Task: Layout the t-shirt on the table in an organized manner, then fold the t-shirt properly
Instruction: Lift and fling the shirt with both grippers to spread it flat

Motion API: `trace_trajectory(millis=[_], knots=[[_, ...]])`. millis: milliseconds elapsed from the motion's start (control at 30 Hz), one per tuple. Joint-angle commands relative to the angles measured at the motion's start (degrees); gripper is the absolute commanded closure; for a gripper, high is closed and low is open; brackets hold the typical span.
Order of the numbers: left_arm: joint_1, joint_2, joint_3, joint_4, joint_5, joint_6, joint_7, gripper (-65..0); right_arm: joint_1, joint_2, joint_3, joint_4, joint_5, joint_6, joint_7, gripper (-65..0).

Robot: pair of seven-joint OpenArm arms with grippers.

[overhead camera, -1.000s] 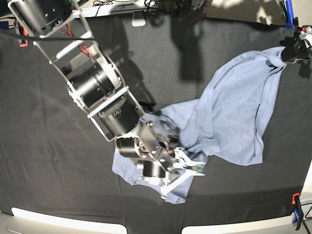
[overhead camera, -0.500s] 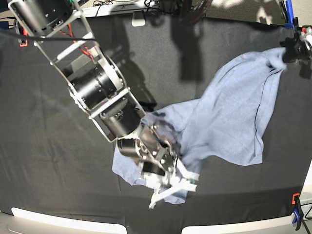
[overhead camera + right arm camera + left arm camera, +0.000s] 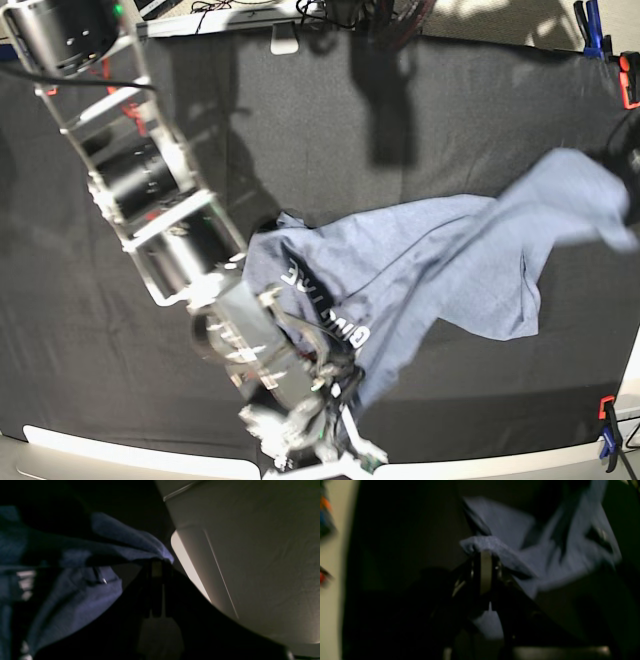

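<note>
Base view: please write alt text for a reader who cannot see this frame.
A crumpled blue-grey t-shirt stretches across the black table, pulled between two robot arms. The right tool, near the front edge, is shut on one end, turning up white lettering. The left tool is hidden at the far right, where the shirt's other end lifts.

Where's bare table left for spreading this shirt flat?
The table is bare along the far side, beyond the t-shirt, and on the near right strip below its hem. Crowded: near centre, where the right hand pinches the shirt, and the right edge, where the left hand holds it.
</note>
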Motion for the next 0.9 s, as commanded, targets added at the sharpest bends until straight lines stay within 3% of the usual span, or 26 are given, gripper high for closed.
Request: trace_trajectory(millis=[0,133,300,500,633,733,867], knots=[[-1.86,-1.46,-0.61,0.85,0.55,1.11,-3.43,0.0,2.4,-0.13,1.7,1.29,-0.96,-0.13,0.76,0.0],[-8.09,-1.88,-0.59,0.85,5.2,6.1,-6.71,0.0,2.45,-0.26,6.34,1.36,-0.96,1.46,1.66,0.0],[-16.15,-4.15,-0.55,0.83,6.05,7.85,-6.93,0.0,3.87,-0.26,10.69,1.36,-0.72,1.46,2.67,0.0],[-23.85,-9.38,-0.55,0.81,8.7,10.36,-7.15,0.0,10.49,-0.26,11.63,1.36,-0.74,1.29,1.31,0.0],[-28.02,-13.73,-0.55,0.81,9.25,10.97,-6.86,0.0,16.06,-0.28,11.63,1.36,-0.76,-0.48,0.24,0.0],[-30.25,-16.92,-0.55,0.81,10.08,13.42,-6.88,0.0,20.46,-0.31,11.78,1.36,-0.76,-1.44,-0.22,0.0],[-32.3,-19.76,-0.55,0.81,10.08,14.14,-6.23,0.0,26.6,-2.27,15.28,1.36,-0.74,-1.6,-0.83,0.0]])
